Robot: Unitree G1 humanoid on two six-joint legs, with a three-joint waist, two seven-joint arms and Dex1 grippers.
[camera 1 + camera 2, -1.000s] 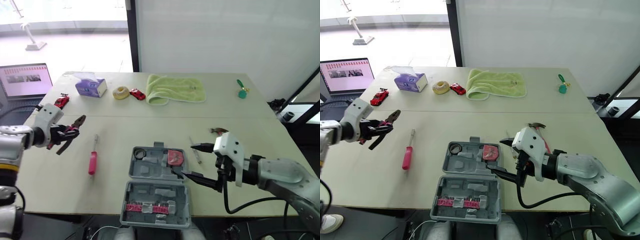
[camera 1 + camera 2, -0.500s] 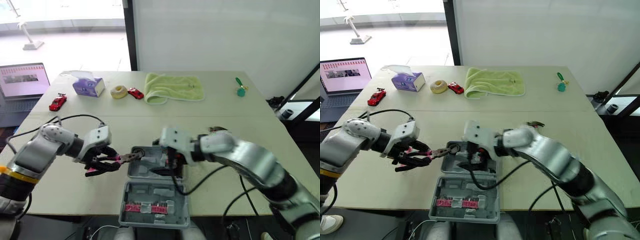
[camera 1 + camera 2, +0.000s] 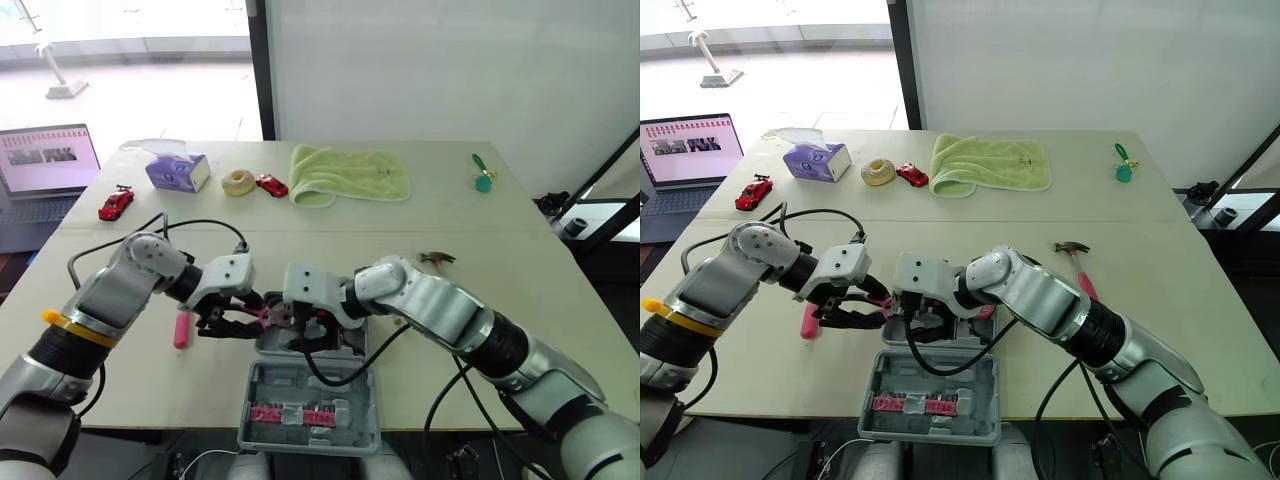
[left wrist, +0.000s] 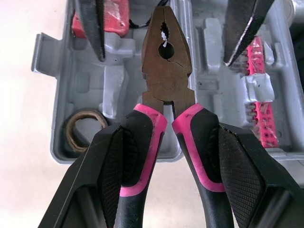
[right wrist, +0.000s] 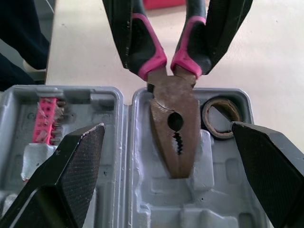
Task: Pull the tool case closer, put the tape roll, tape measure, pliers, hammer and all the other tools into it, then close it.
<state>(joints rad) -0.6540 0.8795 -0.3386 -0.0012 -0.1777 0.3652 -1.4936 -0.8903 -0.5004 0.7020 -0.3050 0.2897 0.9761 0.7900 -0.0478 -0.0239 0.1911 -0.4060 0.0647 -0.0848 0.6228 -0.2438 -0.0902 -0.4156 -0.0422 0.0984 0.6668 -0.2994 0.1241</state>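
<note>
Left claw [image 4: 168,137]: pinching pliers [image 4: 167,71] by the handles; handle ends cut off.
Right claw [image 5: 166,129]: spread wide above open tool case [image 5: 218,209].
Tape roll [image 5: 223,111]: in case corner, edge behind pliers.

Pliers [image 4: 167,80] handles — ends cut off at the edge.

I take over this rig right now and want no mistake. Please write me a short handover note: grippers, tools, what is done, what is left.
The left gripper has its jaws shut on the pliers by the handles, nose over the open tool case.
The right gripper is open, over the case, holding nothing.
Done: the tape roll and tape measure are in the case.
Left: seat the pliers, then put in the hammer and screwdriver, both on the table, and close the case.
</note>
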